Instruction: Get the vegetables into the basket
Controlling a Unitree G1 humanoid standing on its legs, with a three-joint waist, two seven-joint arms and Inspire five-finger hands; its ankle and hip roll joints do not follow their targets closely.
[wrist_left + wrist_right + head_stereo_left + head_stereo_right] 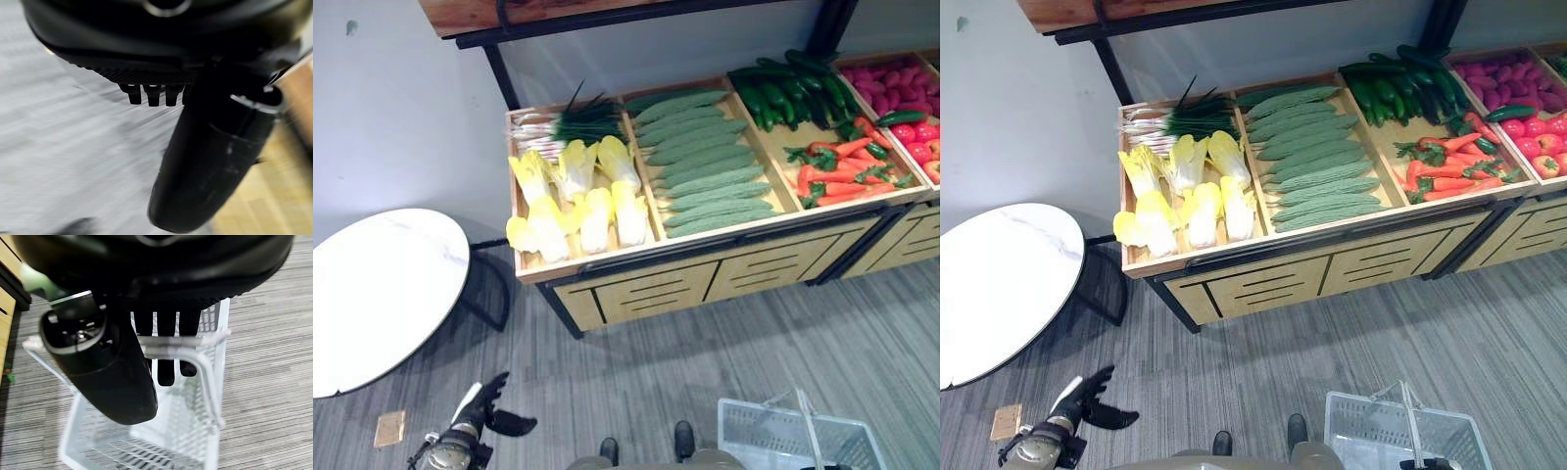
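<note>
The right hand (161, 333) has its fingers curled round the basket handle (181, 340) — it carries the white basket (1371, 431) low at the near right, above the grey carpet (705, 343). As far as the wrist view shows, the basket's mesh floor is bare, with no vegetable in it.

The left hand (489, 401) hangs at the near left over the carpet, fingers loose and spread, holding nothing.

Farther out, the wooden produce stand (724, 269) runs across the far side. Its left bin holds pale yellow cabbages (573, 201) with green onions (563, 125) behind them; the next bin is stacked with bitter gourds (705, 162); then come cucumbers (793, 93) and, nearer, carrots (837, 171), with tomatoes (915, 137) at the far right. A round white table (382, 294) stands to the left, just beside the stand.

So the task looks barely begun — the basket is in hand, but every vegetable seen lies on the stand, well apart from both hands. What is left, by my reading, is the approach to the stand, the picking with the free left hand, and the drop into the basket.
</note>
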